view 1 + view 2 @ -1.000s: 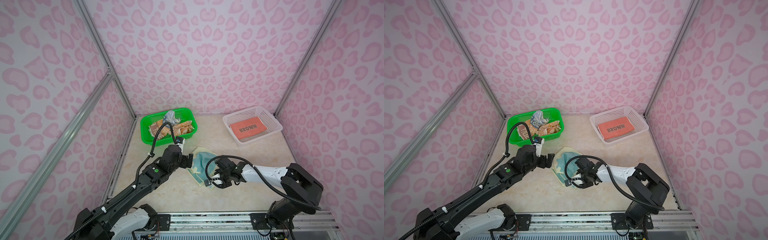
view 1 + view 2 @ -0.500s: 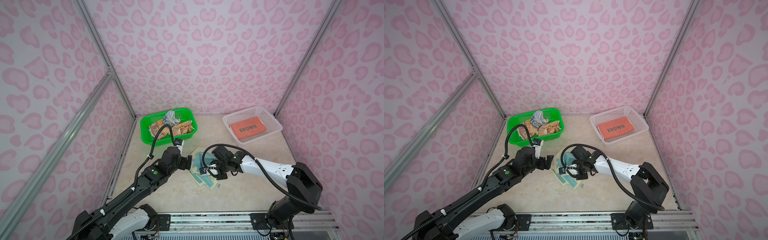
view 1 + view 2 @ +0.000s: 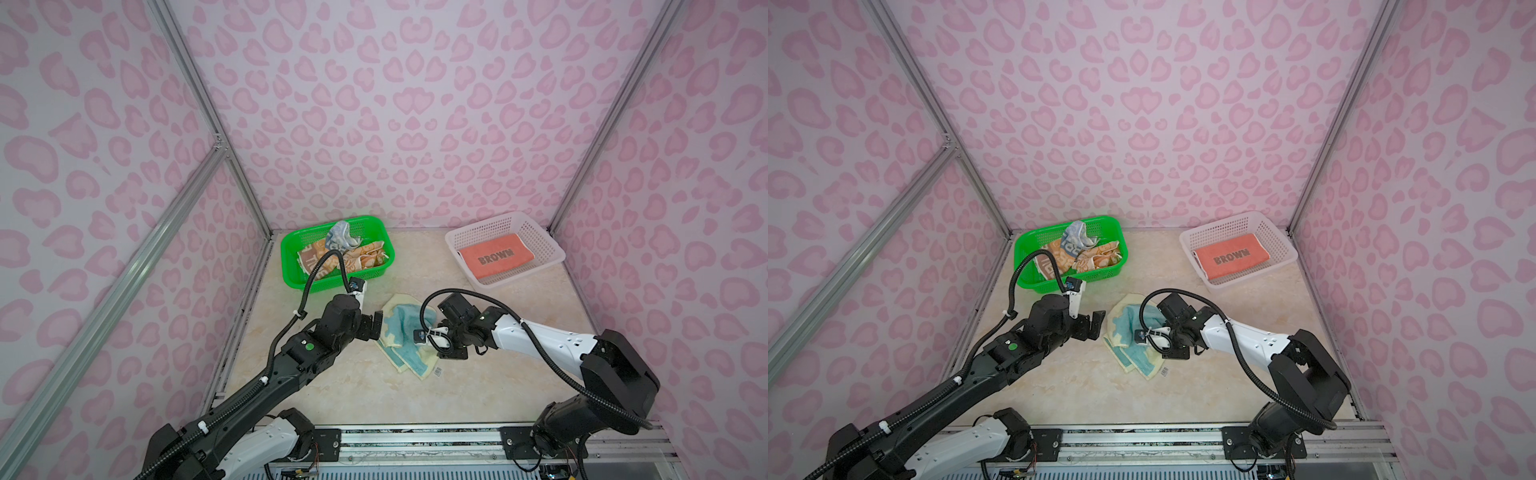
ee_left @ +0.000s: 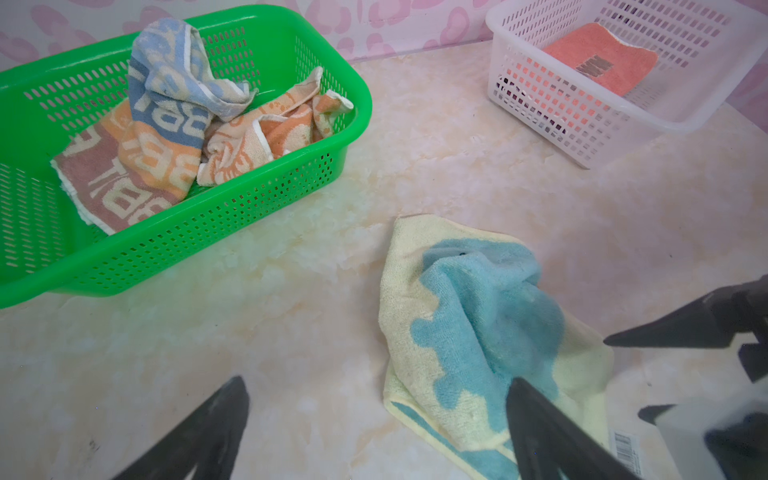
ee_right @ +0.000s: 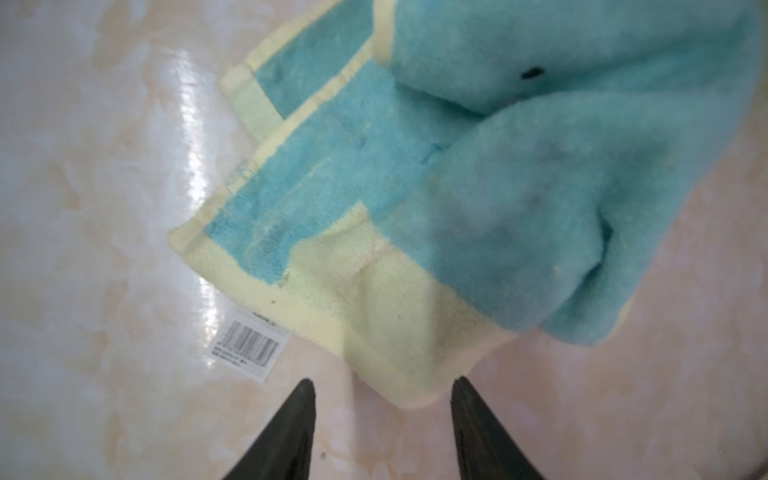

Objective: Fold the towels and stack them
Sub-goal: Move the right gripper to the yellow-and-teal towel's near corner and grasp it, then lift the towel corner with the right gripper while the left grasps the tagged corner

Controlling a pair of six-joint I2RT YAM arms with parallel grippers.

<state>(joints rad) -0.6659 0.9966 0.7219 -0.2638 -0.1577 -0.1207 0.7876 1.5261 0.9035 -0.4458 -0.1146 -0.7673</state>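
Rumpled towel mid-table, both grippers empty.
Green basket upper left: crumpled striped towel and orange towel. White basket upper right: folded coral towel. Yellow-blue towel at centre. Left gripper spread wide at its left edge; right gripper parted at its right edge.

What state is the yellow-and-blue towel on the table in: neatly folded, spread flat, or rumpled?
Loosely folded and rumpled. The yellow-and-blue towel lies doubled over, its layered edges offset in the right wrist view and its blue middle bunched up.
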